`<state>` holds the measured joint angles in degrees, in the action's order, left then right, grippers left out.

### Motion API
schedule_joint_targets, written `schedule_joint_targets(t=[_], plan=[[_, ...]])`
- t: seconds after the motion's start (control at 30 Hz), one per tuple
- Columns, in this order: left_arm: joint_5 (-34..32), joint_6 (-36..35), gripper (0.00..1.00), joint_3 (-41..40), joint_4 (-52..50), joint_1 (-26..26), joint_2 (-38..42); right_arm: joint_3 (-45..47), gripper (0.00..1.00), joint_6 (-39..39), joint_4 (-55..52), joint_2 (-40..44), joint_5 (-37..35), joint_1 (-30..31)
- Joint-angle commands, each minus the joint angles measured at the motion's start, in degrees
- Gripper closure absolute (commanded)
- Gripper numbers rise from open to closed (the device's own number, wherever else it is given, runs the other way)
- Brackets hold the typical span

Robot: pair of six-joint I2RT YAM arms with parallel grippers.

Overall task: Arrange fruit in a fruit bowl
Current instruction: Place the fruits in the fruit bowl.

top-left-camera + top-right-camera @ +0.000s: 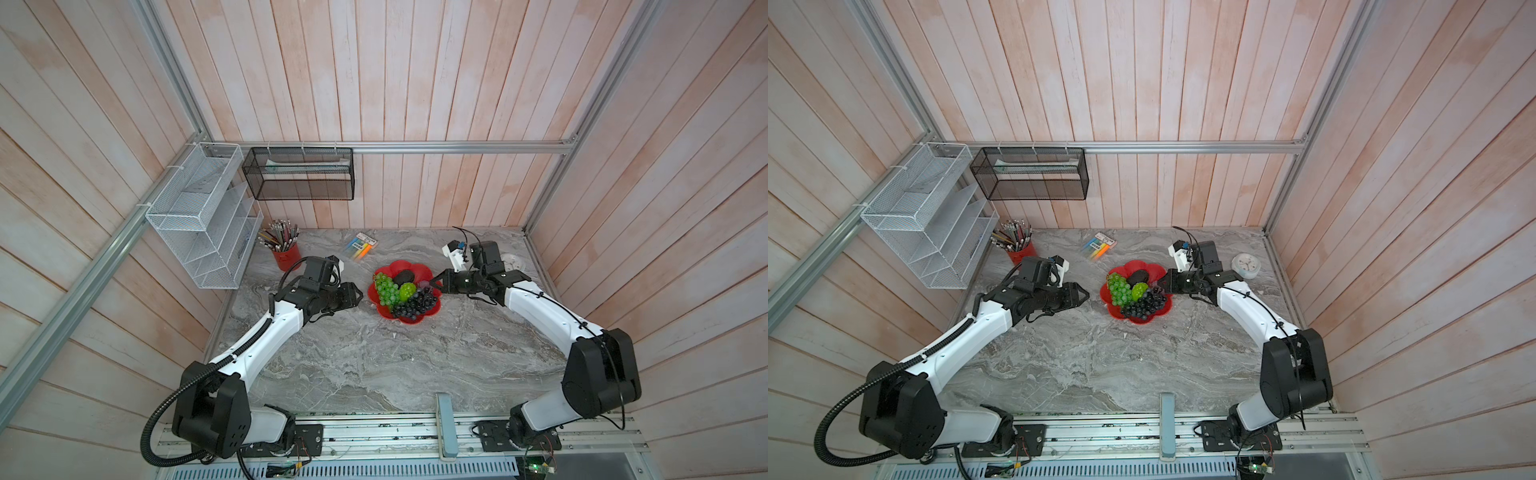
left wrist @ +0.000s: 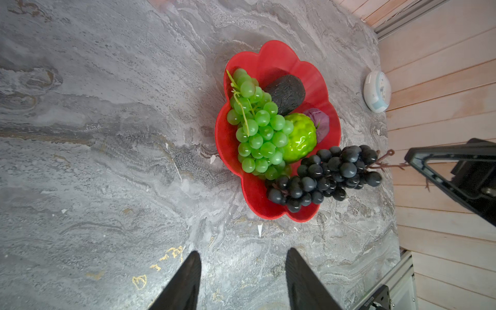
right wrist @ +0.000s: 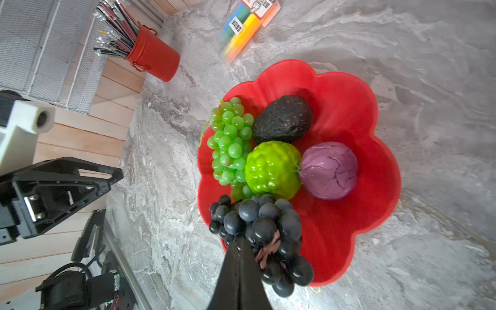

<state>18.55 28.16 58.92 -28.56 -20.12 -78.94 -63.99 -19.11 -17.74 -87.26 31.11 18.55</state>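
Bowl (image 1: 405, 266): holding green grapes (image 1: 386, 289), avocado (image 1: 403, 277), bumpy green fruit (image 1: 407, 291), purple fruit (image 3: 328, 170). Right tool (image 1: 433, 283): closed, pinching stem of dark grapes (image 1: 411, 306). Left tool (image 1: 360, 294): hanging open, empty, over bench (image 1: 374, 365).

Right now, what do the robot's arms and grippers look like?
The left arm and right arm have smooth white shells with chunky black joints. A ribbed black hose loops by the left base; a thin black cable runs along the right arm. The left gripper and right gripper are black, pointed, triangle-shaped.
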Motion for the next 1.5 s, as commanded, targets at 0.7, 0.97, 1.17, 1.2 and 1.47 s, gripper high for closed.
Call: schedule_joint_targets(t=[0.7, 0.97, 1.17, 1.2, 1.47], plan=[[0.1, -0.1, 0.45, 1.2, -1.1, 0.3, -0.6, -5.1, 1.0, 5.3, 7.8, -15.3, -3.5, -2.2], [4.0, 1.7, 0.44, 0.9, 0.1, 0.3, -1.1, -7.1, 1.0, 7.3, 8.6, -18.0, -4.8, -2.1], [3.6, 3.7, 0.38, -1.0, 1.0, 0.3, 0.5, -11.5, 0.79, 9.8, 4.8, -18.0, -5.5, -2.0], [3.5, 3.8, 0.37, -1.1, 0.7, 0.3, 0.7, -11.7, 0.76, 10.0, 4.5, -17.4, -5.8, -2.1], [4.0, 3.3, 0.36, -1.5, -2.8, 0.3, 2.1, -10.1, 0.52, 11.4, 1.5, -11.4, -9.4, -1.7]])
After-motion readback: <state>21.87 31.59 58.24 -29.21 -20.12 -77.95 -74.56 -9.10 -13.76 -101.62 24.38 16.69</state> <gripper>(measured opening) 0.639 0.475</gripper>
